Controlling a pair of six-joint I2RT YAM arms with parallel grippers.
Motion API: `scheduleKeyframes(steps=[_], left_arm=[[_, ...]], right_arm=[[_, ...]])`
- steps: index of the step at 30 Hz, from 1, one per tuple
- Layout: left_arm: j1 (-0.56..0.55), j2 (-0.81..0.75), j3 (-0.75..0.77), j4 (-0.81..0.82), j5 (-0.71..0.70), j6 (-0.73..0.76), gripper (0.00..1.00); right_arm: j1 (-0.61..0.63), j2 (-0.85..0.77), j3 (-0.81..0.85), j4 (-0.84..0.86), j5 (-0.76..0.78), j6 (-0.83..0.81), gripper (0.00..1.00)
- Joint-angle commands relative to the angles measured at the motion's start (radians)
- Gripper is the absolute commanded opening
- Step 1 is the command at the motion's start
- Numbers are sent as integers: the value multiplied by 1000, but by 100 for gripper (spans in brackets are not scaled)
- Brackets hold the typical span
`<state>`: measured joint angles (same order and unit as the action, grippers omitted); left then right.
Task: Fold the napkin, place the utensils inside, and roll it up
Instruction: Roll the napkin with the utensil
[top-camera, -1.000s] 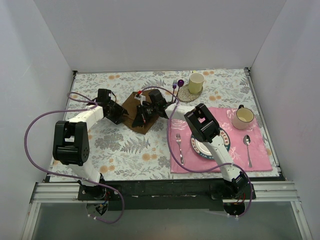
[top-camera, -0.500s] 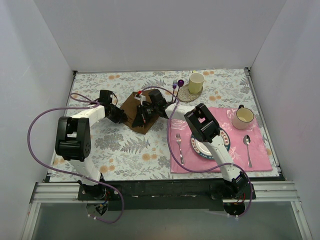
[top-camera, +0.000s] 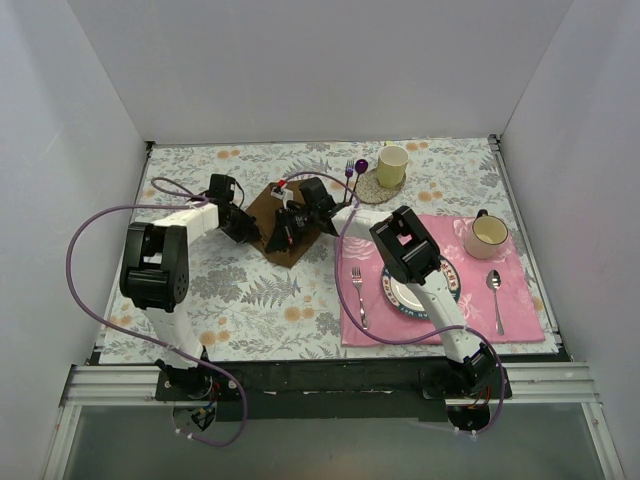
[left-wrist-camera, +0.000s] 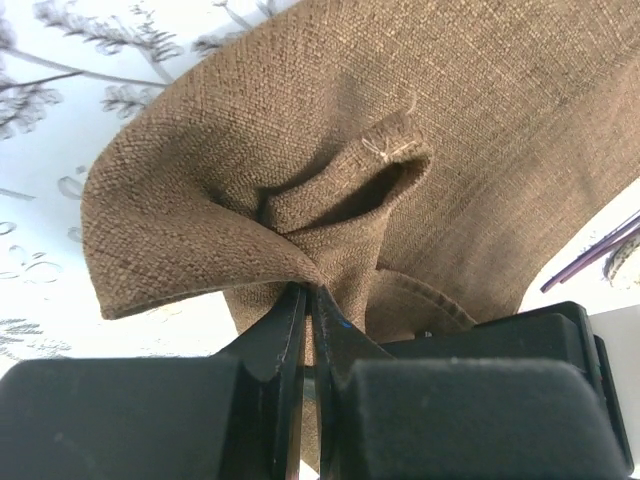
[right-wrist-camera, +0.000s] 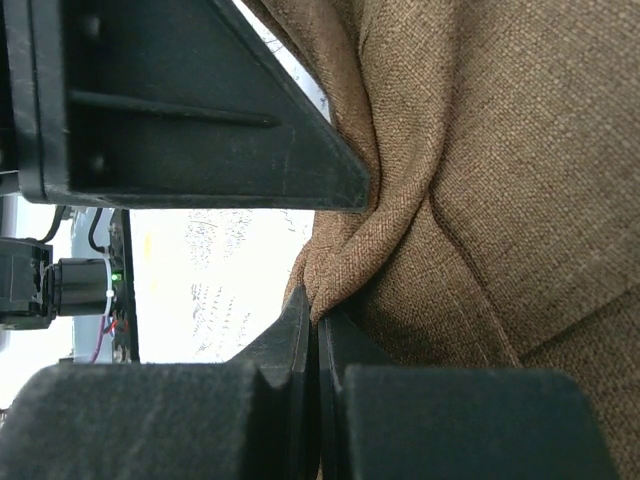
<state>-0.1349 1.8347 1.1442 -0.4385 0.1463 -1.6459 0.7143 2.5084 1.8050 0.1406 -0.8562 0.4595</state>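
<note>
Bases of both arms sit at the near table edge. Beyond them, to the right, a pink placemat (top-camera: 520, 305) carries a fork (top-camera: 357, 297), a plate (top-camera: 398, 298), a spoon (top-camera: 495, 290) and a mug (top-camera: 487, 236). Mid-table, left of the mat, the brown napkin (top-camera: 265, 203) lies bunched on the floral tablecloth (top-camera: 250, 300). Left gripper (top-camera: 246, 229), jaws closed, pinches a raised fold at the napkin's left edge. Right gripper (top-camera: 287, 232), jaws likewise closed, pinches a twisted fold at the same edge, close beside the left gripper. Farther back, a yellow cup (top-camera: 392, 164) stands on a coaster (top-camera: 372, 186).
</note>
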Motion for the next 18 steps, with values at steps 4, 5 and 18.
scheduleKeyframes(steps=[4, 5, 18], left_arm=[[-15, 109, 84, -11, -40, 18, 0], [-15, 118, 84, -14, -45, 21, 0], [-20, 202, 97, -11, -47, 35, 0]], right_arm=[[-4, 3, 4, -202, 98, -96, 11], [-6, -2, 10, -220, 108, -119, 12], [2, -167, 172, -674, 463, -395, 70]])
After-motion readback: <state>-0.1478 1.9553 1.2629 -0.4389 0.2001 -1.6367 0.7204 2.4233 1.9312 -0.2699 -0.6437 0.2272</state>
